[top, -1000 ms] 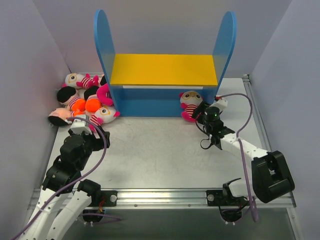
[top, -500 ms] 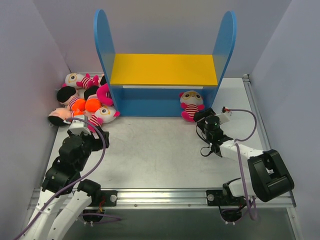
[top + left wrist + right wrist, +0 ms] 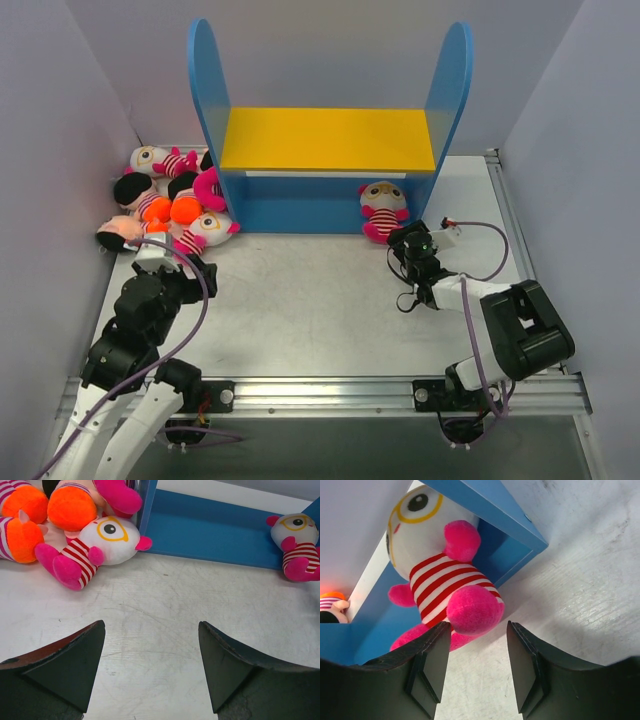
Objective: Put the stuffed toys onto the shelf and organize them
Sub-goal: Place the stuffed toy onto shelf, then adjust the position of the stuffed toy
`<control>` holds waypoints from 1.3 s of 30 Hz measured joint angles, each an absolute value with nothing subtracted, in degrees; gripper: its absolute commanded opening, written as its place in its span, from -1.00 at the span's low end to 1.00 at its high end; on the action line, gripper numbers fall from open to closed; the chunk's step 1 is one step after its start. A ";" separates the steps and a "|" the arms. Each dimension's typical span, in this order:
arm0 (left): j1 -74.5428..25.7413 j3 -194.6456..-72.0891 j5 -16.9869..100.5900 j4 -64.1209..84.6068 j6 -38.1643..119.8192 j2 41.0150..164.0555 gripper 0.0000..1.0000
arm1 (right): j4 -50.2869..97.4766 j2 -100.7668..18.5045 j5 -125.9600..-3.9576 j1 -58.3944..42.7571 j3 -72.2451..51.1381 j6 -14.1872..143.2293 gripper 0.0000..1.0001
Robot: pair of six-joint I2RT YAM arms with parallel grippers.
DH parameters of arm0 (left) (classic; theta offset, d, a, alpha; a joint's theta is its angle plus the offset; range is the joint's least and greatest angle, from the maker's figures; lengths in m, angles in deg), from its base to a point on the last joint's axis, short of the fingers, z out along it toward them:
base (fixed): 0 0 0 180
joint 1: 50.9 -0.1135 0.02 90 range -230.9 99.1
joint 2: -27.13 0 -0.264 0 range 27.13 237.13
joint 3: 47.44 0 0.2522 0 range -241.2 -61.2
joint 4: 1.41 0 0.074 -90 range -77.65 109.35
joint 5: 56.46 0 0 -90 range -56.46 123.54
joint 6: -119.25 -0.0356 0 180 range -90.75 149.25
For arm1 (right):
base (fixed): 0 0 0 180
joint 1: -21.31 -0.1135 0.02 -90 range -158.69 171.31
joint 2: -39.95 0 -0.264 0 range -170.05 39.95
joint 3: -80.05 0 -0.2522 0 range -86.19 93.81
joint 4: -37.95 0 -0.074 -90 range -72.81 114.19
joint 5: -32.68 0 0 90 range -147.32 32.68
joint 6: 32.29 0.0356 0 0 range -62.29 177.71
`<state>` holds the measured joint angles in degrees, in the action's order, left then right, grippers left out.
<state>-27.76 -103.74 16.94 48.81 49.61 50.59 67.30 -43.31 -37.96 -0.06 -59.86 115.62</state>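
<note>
While your left gripper (image 3: 150, 625) is hanging over the table (image 3: 320, 290) with its fingers wide and empty, the pile (image 3: 185, 208) is lying ahead of it and to its left, against the left panel of the shelf (image 3: 330, 140). The near toy (image 3: 95, 545) is lying on its side there with its head toward the shelf. Its long axis is running almost from one finger to the other, so I think you are needing a wrist turn before any grasp.

On the right, the lone toy (image 3: 445, 575) is resting on the blue lower board of the shelf. Your right gripper (image 3: 475, 665) is pointing at it from just beside, with fingers half apart and holding nothing, and one pink foot is lying just past their tips. This arm is by far the nearer one to a toy.
</note>
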 measured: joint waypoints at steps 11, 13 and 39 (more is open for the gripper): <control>-27.68 -103.74 17.14 48.97 49.61 49.41 0.68 | 71.15 -48.17 -36.91 0.66 -58.92 115.31 -0.47; -27.61 -103.74 17.11 48.99 49.61 49.30 0.68 | 72.42 -49.02 -36.81 0.71 -58.88 114.92 -0.64; -27.00 -103.74 17.09 49.03 49.65 49.06 0.68 | 88.33 -55.20 -26.40 -2.50 -58.02 103.90 -1.00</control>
<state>-27.00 -103.74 17.09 49.03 49.65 49.06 88.33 -55.20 -26.40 -2.50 -58.02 103.90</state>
